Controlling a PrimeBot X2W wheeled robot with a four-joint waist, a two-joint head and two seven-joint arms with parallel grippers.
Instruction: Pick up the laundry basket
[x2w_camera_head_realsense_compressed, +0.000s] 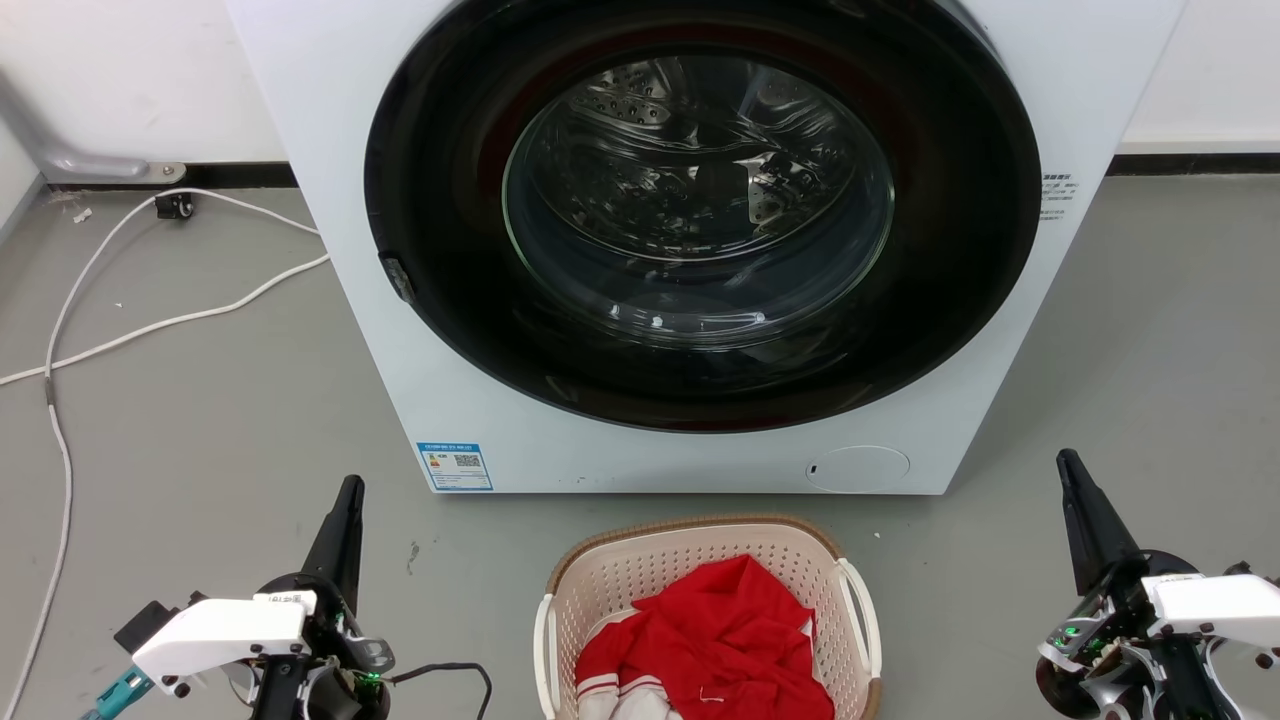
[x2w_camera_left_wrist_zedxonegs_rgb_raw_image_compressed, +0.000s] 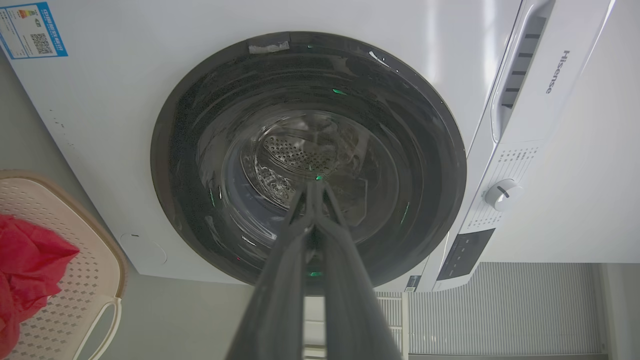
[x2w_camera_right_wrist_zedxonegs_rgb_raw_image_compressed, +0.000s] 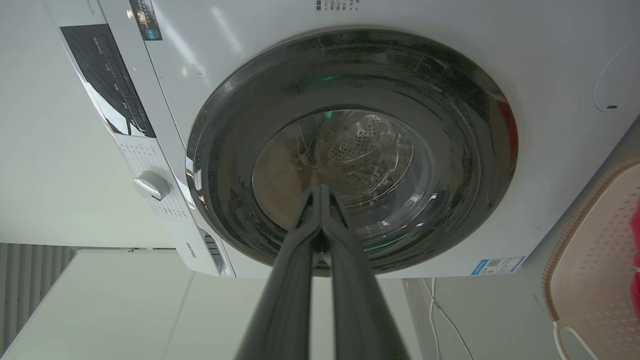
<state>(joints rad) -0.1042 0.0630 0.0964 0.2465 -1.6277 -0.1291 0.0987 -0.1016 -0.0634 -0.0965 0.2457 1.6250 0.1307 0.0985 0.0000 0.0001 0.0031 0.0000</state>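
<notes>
**Two pincers shut and empty, basket on the floor between them**

Both of my arms sit low at the sides of the head view. My left pincer (x2w_camera_head_realsense_compressed: 350, 490) points up at the lower left and my right pincer (x2w_camera_head_realsense_compressed: 1068, 462) at the lower right. Along my left wrist, the two dark fingers (x2w_camera_left_wrist_zedxonegs_rgb_raw_image_compressed: 280, 280) run together and meet at their tips with nothing between them. My right pincer (x2w_camera_right_wrist_zedxonegs_rgb_raw_image_compressed: 320, 189) looks the same from its own wrist: tips touching, nothing held.

The laundry basket (x2w_camera_head_realsense_compressed: 640, 572) stands on the grey floor (x2w_camera_head_realsense_compressed: 200, 450) between my two pincers and well apart from each. It is just in front of the white washer (x2w_camera_head_realsense_compressed: 440, 300), near its base but not touching it. Its brown rim (x2w_camera_head_realsense_compressed: 700, 522) faces the machine, and its white side handles (x2w_camera_head_realsense_compressed: 866, 610) stand at left and right. A red garment (x2w_camera_head_realsense_compressed: 730, 630) lies bunched inside; the white striped piece at the bottom edge may be part of it, but I cannot tell.

The washer's round door (x2w_camera_head_realsense_compressed: 700, 200) is closed, and the drum shows through its glass. A blue label (x2w_camera_head_realsense_compressed: 455, 466) is stuck at the machine's lower left corner. A white cable (x2w_camera_head_realsense_compressed: 150, 325) trails over the floor to my left.
</notes>
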